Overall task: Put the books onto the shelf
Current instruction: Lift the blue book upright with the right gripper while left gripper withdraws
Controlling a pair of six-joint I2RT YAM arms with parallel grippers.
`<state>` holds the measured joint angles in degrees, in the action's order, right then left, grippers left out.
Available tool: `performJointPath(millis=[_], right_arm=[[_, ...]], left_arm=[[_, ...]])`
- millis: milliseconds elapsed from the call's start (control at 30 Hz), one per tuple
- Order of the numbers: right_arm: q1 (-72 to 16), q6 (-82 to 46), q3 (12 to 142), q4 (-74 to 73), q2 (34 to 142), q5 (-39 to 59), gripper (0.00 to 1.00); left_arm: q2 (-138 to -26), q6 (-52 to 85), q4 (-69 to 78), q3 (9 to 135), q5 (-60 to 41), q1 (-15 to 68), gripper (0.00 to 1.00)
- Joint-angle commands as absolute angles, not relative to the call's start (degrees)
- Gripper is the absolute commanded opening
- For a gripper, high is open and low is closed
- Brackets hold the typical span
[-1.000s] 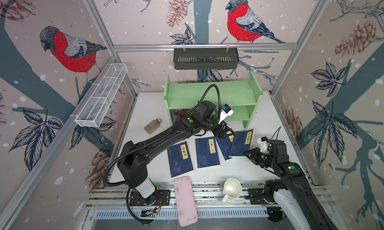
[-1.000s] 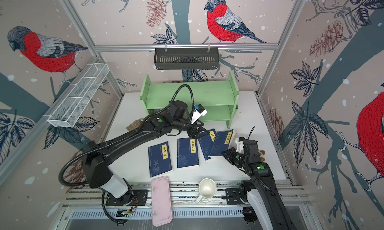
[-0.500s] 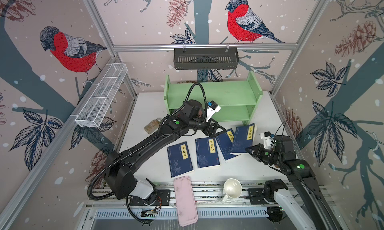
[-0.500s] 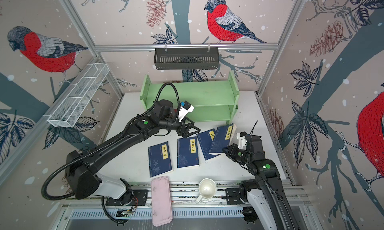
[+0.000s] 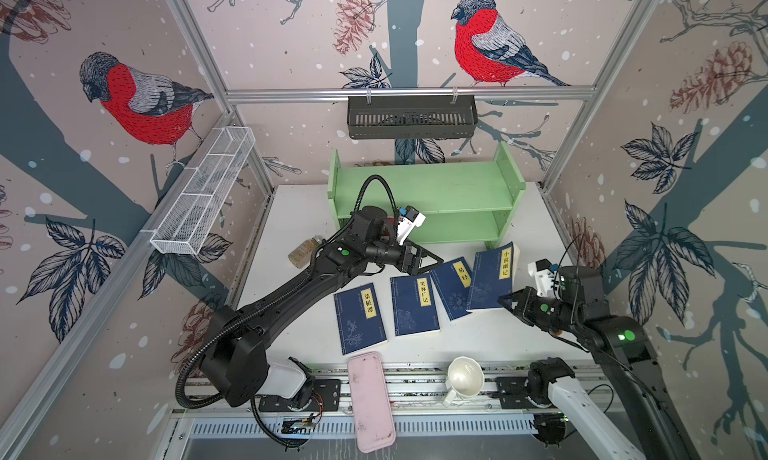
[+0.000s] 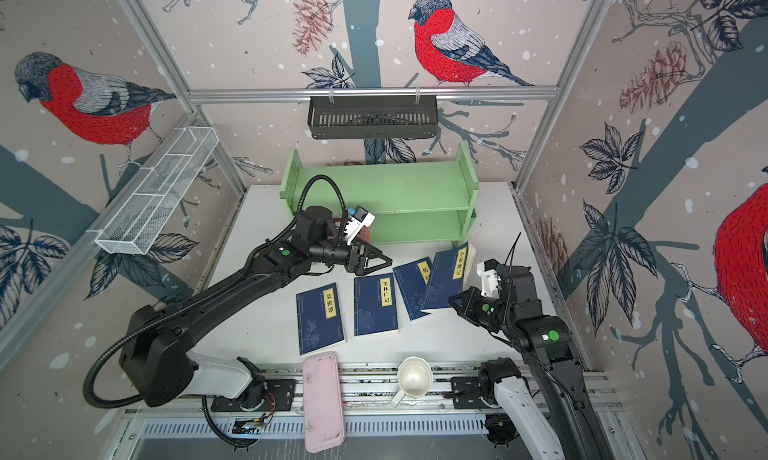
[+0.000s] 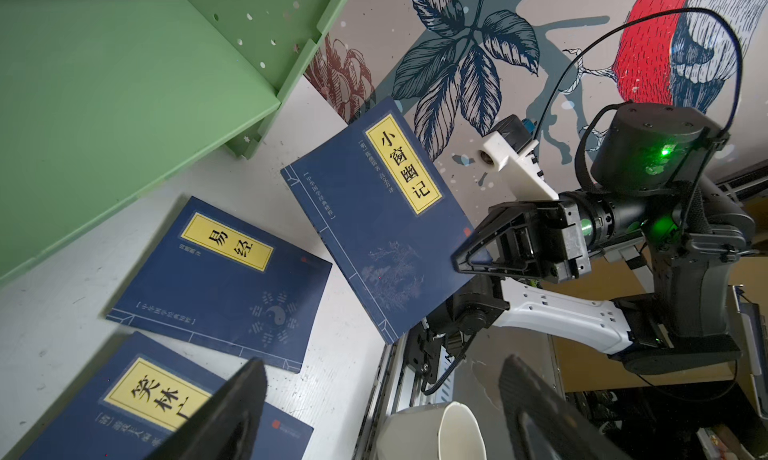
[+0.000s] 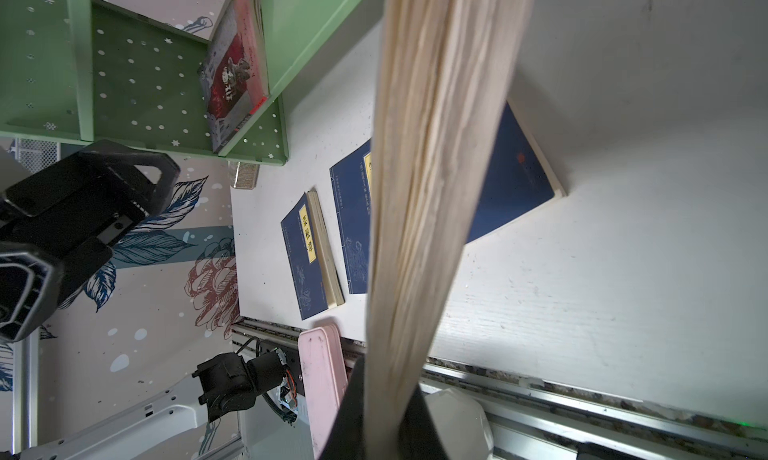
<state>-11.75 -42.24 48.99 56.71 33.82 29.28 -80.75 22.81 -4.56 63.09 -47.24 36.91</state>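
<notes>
Red book (image 8: pixel 235 75) on shelf (image 5: pixel 457 188) mostly arm-hidden from above | left tool (image 5: pixel 430 261) spread | right tool (image 7: pixel 465 260) pinching navy book (image 7: pixel 374 225)

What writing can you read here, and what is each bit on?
"小窗幽记": on the raised navy book.
"易经": on the flat book beside it.
"笑林广记": on the next flat book.
"菜根谭": on the leftmost book.
Red-and-grey book on the shelf: title too blurred.
Small print on the covers: too small.
</notes>
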Motion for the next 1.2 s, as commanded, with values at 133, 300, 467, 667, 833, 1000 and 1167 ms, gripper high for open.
performJointPath(millis=[133,300,467,667,833,1000,1167], right_arm=[[-13.2,-42.0,53.4,56.5,33.6,33.0,0.0],[-13.9,-40.3,56.1,57.5,33.7,35.8,0.0],[-14.2,-38.9,58.3,55.9,33.9,39.8,0.0],[-14.8,-39.5,60.2,46.7,35.7,42.7,0.0],[-16.3,-40.7,61.1,38.3,38.6,45.3,0.0],[-20.6,-39.9,62.3,34.0,41.4,44.9,0.0],[-27.8,-37.3,61.9,31.0,44.5,42.5,0.0]], left_arm=[[-80.7,25.8,0.8,61.2,-49.4,36.8,0.93],[-81.0,27.6,3.9,59.3,-52.2,36.6,0.95],[-82.0,30.2,7.6,58.2,-56.2,36.5,0.95],[-83.1,38.8,18.3,58.1,-64.1,36.0,0.95],[-81.7,45.0,24.2,59.8,-66.2,32.6,0.97],[-79.3,33.3,10.5,62.8,-61.0,30.6,0.97],[-80.2,41.7,18.5,62.0,-64.3,30.5,0.98]])
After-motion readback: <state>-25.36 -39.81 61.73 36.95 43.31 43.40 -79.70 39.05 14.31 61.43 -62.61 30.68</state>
